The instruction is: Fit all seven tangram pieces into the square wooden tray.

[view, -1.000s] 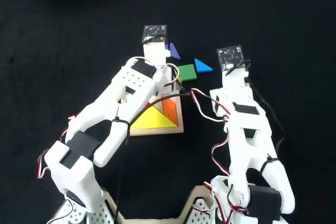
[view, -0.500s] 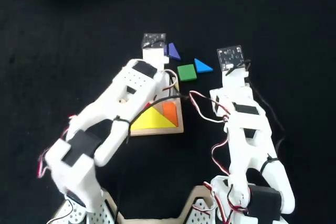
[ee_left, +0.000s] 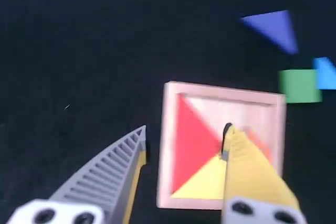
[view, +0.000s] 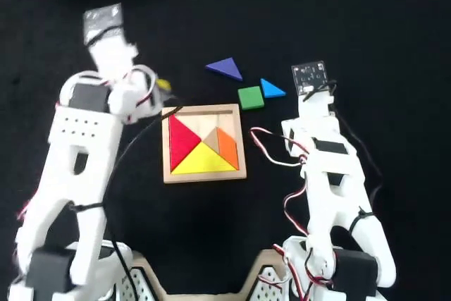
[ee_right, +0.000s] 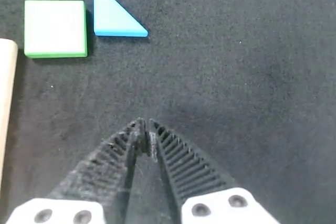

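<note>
Tray (view: 204, 177): square wooden tray between the two arms, partly filled.
Inside the tray: a red triangle (view: 181, 139) fills the left part. A yellow triangle (view: 203, 162) lies along the near wall and an orange piece (view: 227, 144) against the right wall. The strip along the far wall is bare wood. I cannot tell whether the tan patch at the centre is a piece or the floor.
Left gripper (ee_left: 185, 129): off the tray's far left corner, above the cloth, fingers partly open with nothing between them.
Green square (view: 250, 97): on the cloth just beyond the tray's far right corner.
Blue triangle (view: 270, 89): just beside the green square, on the side away from the tray.
Right gripper (ee_right: 144, 129): right of the tray's far right corner, near the blue triangle, fingertips pressed together and empty.
Purple triangle (view: 225, 68): farthest out, beyond the tray's far wall.
Left to do: at least three pieces are not yet in.
Risk, picking: the pieces lie flat, so fingers may slide off or shove one. Green and blue lie close together, so taking one could knock the other.
Risk, placing: the free gap looks tight. A piece turned wrongly would ride up on a wall or neighbour and could dislodge pieces already seated.
Risk, arms: both reaching past the far right corner could clash.
</note>
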